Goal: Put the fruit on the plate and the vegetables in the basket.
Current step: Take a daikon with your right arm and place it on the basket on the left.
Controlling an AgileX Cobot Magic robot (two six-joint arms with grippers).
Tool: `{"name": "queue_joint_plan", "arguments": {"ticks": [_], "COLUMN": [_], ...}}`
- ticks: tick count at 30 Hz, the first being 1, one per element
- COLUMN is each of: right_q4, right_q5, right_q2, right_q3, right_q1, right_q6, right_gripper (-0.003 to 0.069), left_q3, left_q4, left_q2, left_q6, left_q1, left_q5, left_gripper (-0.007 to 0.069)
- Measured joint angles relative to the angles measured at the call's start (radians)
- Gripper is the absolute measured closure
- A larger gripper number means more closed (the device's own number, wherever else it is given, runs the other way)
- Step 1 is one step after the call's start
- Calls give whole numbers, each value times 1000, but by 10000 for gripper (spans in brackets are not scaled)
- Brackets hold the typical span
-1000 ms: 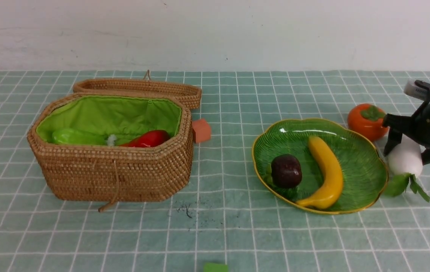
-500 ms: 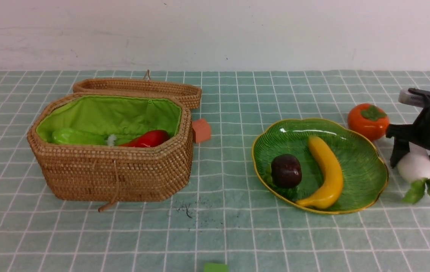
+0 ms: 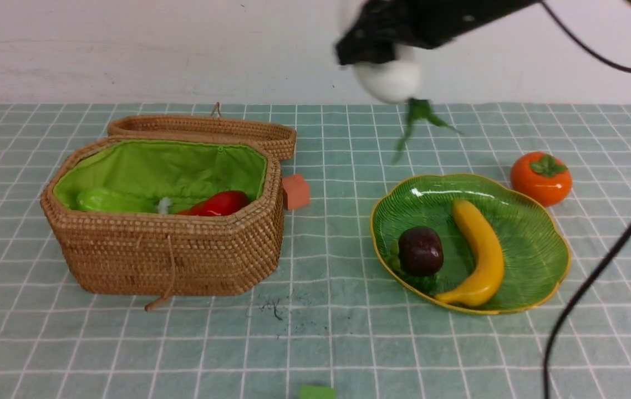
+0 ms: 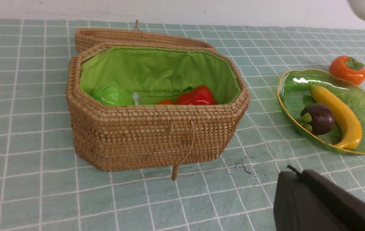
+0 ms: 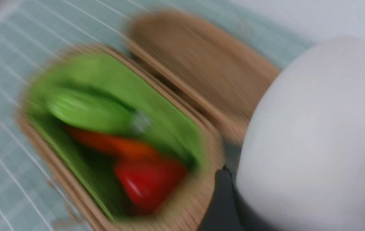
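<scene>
High above the cloth, between basket and plate, my right gripper (image 3: 379, 52) is shut on the white radish (image 3: 388, 80), whose green leaves hang down. In the blurred right wrist view the radish (image 5: 314, 138) fills the jaws. The wicker basket (image 3: 166, 244) holds a green gourd (image 3: 110, 200), a red pepper (image 3: 221, 202) and a carrot (image 4: 166, 102). On the green plate (image 3: 534, 238) lie a banana (image 3: 482, 252) and a mangosteen (image 3: 420, 250). The persimmon (image 3: 540, 178) sits on the cloth behind the plate's right side. My left gripper (image 4: 293, 173) is shut and empty, high in front of the basket.
The basket's lid (image 3: 204, 130) lies open behind it. A small orange-red block (image 3: 295, 191) sits right of the basket, and a green block (image 3: 316, 392) at the near edge. The right arm's black cable (image 3: 598, 277) hangs across the right side.
My right gripper has lifted the radish off the cloth right of the plate and swung it up and left, fast enough to blur. The left arm has left the front view's edge.
</scene>
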Motion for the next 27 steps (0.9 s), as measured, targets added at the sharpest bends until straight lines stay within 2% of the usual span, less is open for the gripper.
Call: {"name": "queue_joint_plan", "arguments": {"ticks": [1, 2, 3, 6, 10, 18, 21, 24, 27], "right_q4": [7, 36, 39, 77, 84, 85, 84, 67, 24], "right_q5": [-31, -174, -189, -404, -475, -474, -415, -282, -139], "right_q2": [9, 60, 66, 188, 321, 430, 429, 396, 324], "right_q3": [-2, -11, -13, -40, -105, -197, -200, -203, -203], "right_q1": [21, 103, 111, 215, 279, 300, 292, 272, 245], "right_q6": [-19, -92, -99, -182, -214, -205, -194, -164, -109], "right_gripper": [129, 129, 129, 129, 129, 128, 99, 39, 38], "left_q3": [0, 0, 0, 0, 0, 0, 0, 0, 0], "left_q4": [0, 0, 0, 0, -6, -29, -41, -63, -76], "left_q2": [0, 0, 0, 0, 0, 0, 0, 0, 0], "left_q6": [-2, -2, -2, -2, -2, 6, 22, 48, 55], "left_q1": [0, 0, 0, 0, 0, 0, 0, 0, 0], "left_q5": [0, 0, 0, 0, 1, 11, 11, 9, -4], "left_gripper": [634, 634, 634, 634, 634, 633, 633, 633, 633]}}
